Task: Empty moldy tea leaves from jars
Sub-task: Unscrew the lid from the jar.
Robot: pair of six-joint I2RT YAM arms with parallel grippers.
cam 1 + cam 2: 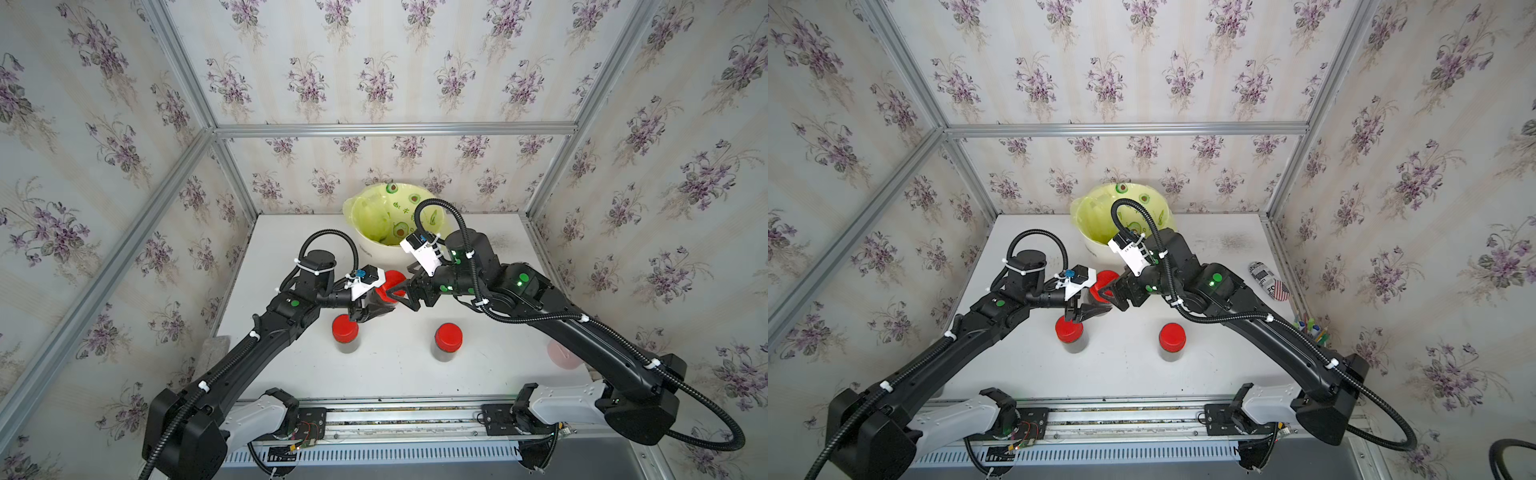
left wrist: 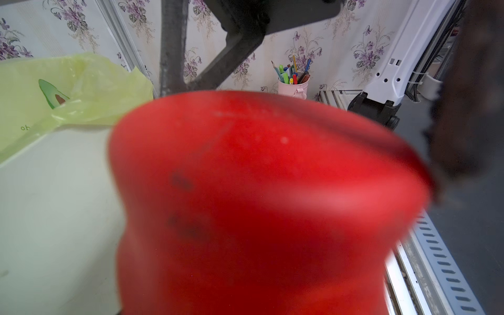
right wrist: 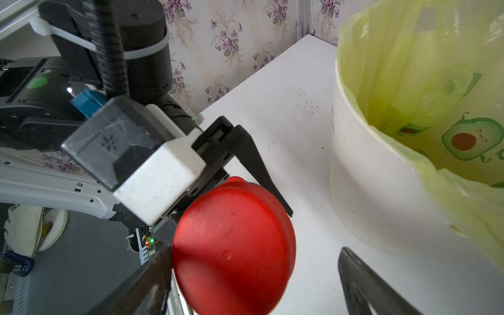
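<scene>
Grip check: my left gripper is clamped on the held jar, just left of frame centre in both top views.
There my right gripper has its jaws spread around the red lid, not closed on it; a capped jar stands below and a second capped jar lower right, both on the table with pale, clear walls, and the white bin with its yellow-green liner stands above centre. The left wrist view is mostly blurred red lid, with the liner at upper left and the right gripper's fingers at top. In the right wrist view I see the lid low in centre between my fingers: the lower-left one is at its edge, the lower-right one is clear of it, and the bin is at right.
</scene>
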